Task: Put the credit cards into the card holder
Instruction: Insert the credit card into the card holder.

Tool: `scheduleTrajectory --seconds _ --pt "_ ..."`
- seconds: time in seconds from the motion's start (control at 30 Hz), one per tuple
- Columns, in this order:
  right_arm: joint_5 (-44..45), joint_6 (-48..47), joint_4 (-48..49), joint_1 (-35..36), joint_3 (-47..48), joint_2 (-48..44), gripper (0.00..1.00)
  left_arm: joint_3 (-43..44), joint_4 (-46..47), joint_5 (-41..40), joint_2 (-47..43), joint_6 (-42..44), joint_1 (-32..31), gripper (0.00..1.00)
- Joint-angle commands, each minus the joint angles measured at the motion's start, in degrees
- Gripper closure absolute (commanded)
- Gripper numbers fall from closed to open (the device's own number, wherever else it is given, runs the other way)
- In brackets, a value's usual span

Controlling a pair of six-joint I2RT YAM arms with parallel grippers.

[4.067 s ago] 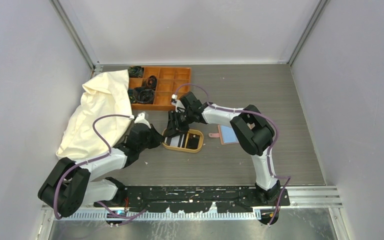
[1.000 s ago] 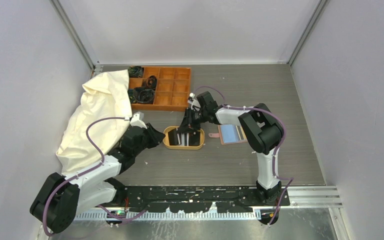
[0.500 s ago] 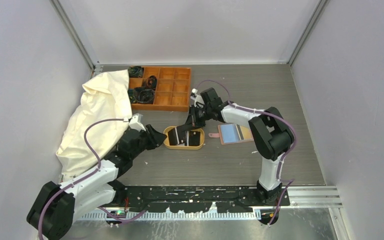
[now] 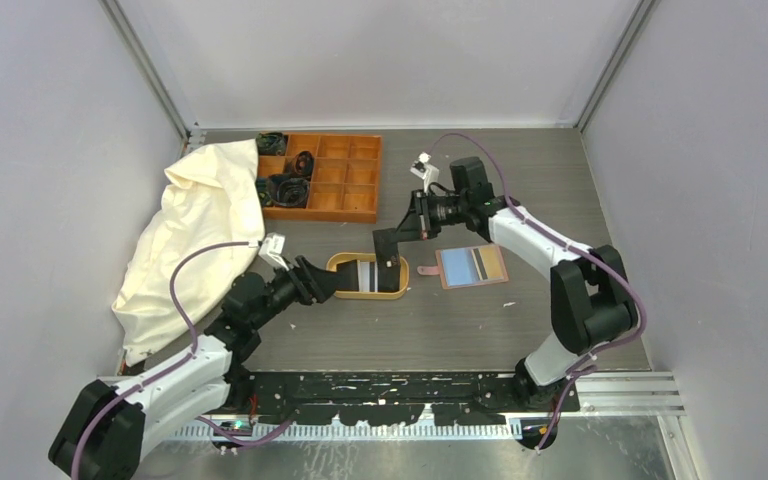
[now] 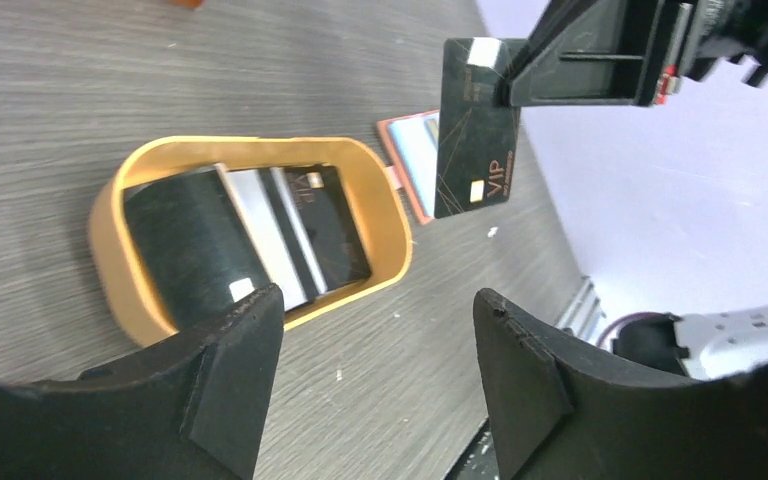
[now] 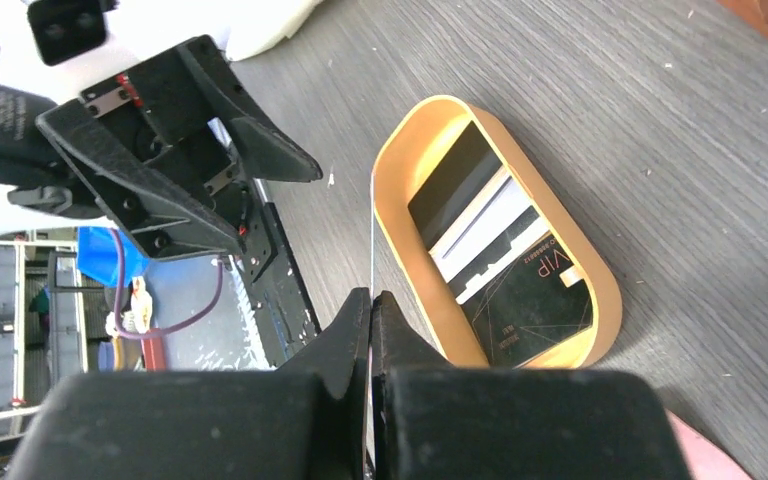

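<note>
Jaws of the right gripper (image 6: 370, 300) pinch a black VIP credit card (image 5: 475, 125) aloft near the oval wooden tray (image 4: 365, 296) holding more cards (image 5: 290, 225); left gripper (image 4: 325, 280) gapes empty at its 9 o'clock, open card holder (image 4: 472, 266) at 3.

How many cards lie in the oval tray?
3: a plain black plastic card at one end, a pale striped card next, a black VIP card at the other end. More may hide beneath.

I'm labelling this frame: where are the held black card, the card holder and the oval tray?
black card (image 5: 470, 140), left wrist view, middle of its face.
card holder (image 4: 453, 268), top view, pale inner lining.
oval tray (image 5: 260, 150), left wrist view, far rim.
</note>
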Motion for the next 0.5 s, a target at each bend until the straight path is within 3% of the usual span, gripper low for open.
scheduleTrajectory --seconds 0.0,0.1,0.23,0.47 --pt "-7.96 -7.27 -0.76 -1.96 -0.43 -5.94 0.99 -1.78 15.96 7.11 -1.24 -2.08 -0.15 0.30" --pt "-9.97 -11.49 -3.61 -3.08 -2.09 -9.22 0.99 -2.39 20.66 10.88 -1.13 -3.18 -0.24 0.30" --pt "-13.72 -12.67 -0.29 -5.25 -6.34 -15.08 0.99 -2.71 25.29 12.56 -0.21 -3.80 -1.84 0.29" --pt "-19.36 -12.56 1.08 -6.20 -9.76 -20.72 0.99 -0.10 29.69 10.56 6.93 3.01 -11.91 0.30"
